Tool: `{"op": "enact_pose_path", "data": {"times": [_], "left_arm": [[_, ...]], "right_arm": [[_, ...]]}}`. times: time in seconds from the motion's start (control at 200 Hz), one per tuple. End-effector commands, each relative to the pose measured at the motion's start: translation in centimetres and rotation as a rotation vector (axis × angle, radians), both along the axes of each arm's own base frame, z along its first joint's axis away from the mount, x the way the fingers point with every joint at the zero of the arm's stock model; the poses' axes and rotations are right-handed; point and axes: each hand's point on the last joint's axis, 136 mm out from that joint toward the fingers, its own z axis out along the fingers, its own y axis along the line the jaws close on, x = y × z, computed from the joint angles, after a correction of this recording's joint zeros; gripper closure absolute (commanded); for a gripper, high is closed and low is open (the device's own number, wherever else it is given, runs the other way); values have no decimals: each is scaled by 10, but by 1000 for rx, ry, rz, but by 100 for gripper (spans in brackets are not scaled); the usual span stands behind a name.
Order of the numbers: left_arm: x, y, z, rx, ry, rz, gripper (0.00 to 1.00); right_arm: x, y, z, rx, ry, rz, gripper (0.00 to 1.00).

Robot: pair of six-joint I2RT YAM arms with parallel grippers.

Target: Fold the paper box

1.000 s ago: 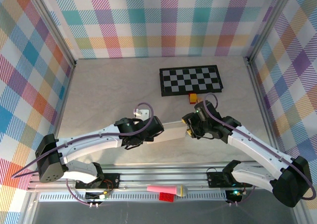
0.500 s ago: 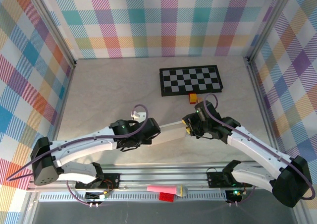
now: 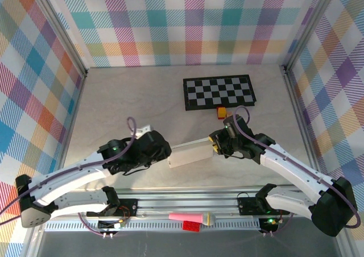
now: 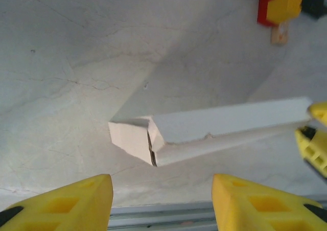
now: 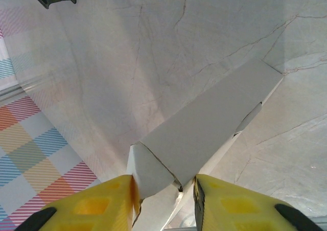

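The slim white cardboard box (image 3: 190, 153) spans between the left gripper (image 3: 165, 154) and the right gripper (image 3: 215, 149). Behind it lies the black-and-white checkerboard mat (image 3: 219, 92).

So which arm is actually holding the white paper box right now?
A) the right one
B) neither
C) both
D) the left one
A: the right gripper pinches one end of the paper box, while the left gripper stands open, clear of the other end.

Enclosed on three sides by plaid walls (image 3: 187, 24), pastel checks throughout. Floored with pale marbled tabletop (image 3: 131, 98), faintly veined. Framed at the corners by aluminium posts (image 3: 65, 32). Edged nearside with slotted metal rail (image 3: 193, 201). Lit evenly; shadows soft.
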Motion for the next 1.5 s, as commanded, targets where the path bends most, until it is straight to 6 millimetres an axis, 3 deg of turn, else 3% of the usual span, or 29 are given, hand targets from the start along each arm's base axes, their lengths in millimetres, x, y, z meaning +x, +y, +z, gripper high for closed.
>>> {"op": "enact_pose_path", "data": {"times": [0.0,0.285,1.005,1.13,1.335,1.495], "left_arm": [[6,1,-6,-144,64,138,48],[15,-19,-18,-295,138,203,59],[3,-15,-45,-312,205,228,69],[4,-13,-42,-321,194,235,69],[13,-5,-21,-367,137,303,67],[20,-15,-22,-439,148,340,67]], "right_arm": [[-17,-12,-26,-72,103,8,65],[-18,-13,-25,-72,100,8,66],[-20,-13,-28,-71,113,11,68],[-21,-13,-28,-72,116,11,68],[-21,-13,-28,-71,116,12,68],[-22,-14,-28,-70,116,11,68]]}}
